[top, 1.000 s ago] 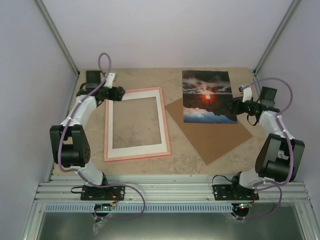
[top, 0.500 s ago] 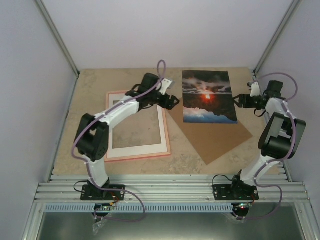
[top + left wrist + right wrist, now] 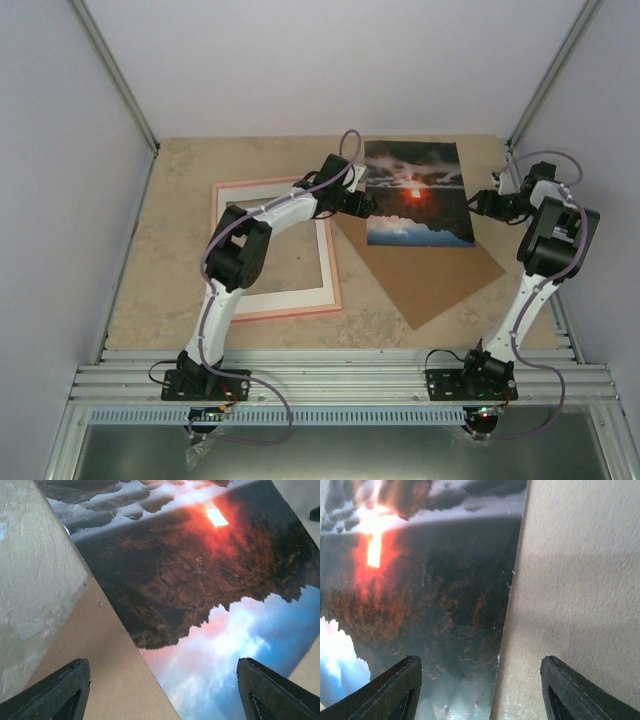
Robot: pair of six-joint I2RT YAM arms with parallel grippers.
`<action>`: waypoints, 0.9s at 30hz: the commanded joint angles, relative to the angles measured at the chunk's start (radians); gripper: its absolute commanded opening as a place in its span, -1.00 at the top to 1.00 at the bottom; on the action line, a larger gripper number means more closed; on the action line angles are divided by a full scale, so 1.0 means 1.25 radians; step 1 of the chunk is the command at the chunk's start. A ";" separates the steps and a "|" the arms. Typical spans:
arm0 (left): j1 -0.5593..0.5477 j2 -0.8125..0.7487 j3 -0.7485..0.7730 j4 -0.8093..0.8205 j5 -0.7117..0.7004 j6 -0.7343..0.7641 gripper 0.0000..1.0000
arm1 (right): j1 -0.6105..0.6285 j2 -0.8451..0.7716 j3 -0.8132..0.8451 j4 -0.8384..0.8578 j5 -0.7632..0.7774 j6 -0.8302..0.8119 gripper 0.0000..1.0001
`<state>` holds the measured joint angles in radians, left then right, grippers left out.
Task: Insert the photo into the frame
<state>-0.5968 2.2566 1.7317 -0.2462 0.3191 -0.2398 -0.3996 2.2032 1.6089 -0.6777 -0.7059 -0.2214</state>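
Note:
The photo (image 3: 415,192), a red sun glow in dark clouds with blue-white clouds at its near end, lies flat at the back of the table, partly over a brown backing board (image 3: 435,270). The pink frame (image 3: 290,313) lies to its left with a white mat (image 3: 290,300) inside it. My left gripper (image 3: 367,208) hovers open at the photo's left edge; in the left wrist view the left gripper (image 3: 165,695) spans that edge of the photo (image 3: 200,570). My right gripper (image 3: 478,203) is open at the right edge, where the right gripper (image 3: 482,690) straddles the edge of the photo (image 3: 430,595).
The brown backing board (image 3: 110,665) juts out from under the photo toward the front right. Beige stone-look tabletop (image 3: 580,580) surrounds everything. Grey side walls and metal posts close in the table on both sides, and the right arm stands close to the right wall.
The left arm has swung right from the frame's far left corner, across the frame, to the photo's left edge. The right arm has drawn back toward the right wall, gripper still at the photo's right edge.

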 commanded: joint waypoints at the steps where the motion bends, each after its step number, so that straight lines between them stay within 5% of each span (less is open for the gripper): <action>1: -0.011 0.058 0.069 -0.007 -0.043 -0.034 -0.64 | -0.002 0.054 0.056 -0.078 0.002 0.000 -0.32; 10: -0.028 0.167 0.145 -0.037 -0.052 -0.034 -0.56 | 0.003 0.141 0.115 -0.142 -0.026 0.023 -0.33; 20: -0.038 0.232 0.185 -0.066 -0.025 -0.027 -0.50 | 0.013 0.185 0.128 -0.201 -0.215 0.041 -0.25; 27: -0.038 0.223 0.167 -0.055 -0.030 -0.021 -0.49 | -0.012 0.128 0.060 -0.124 -0.381 0.114 -0.12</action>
<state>-0.6289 2.4798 1.9701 -0.2535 0.2642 -0.2642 -0.3969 2.3829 1.7447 -0.8608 -1.0363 -0.1638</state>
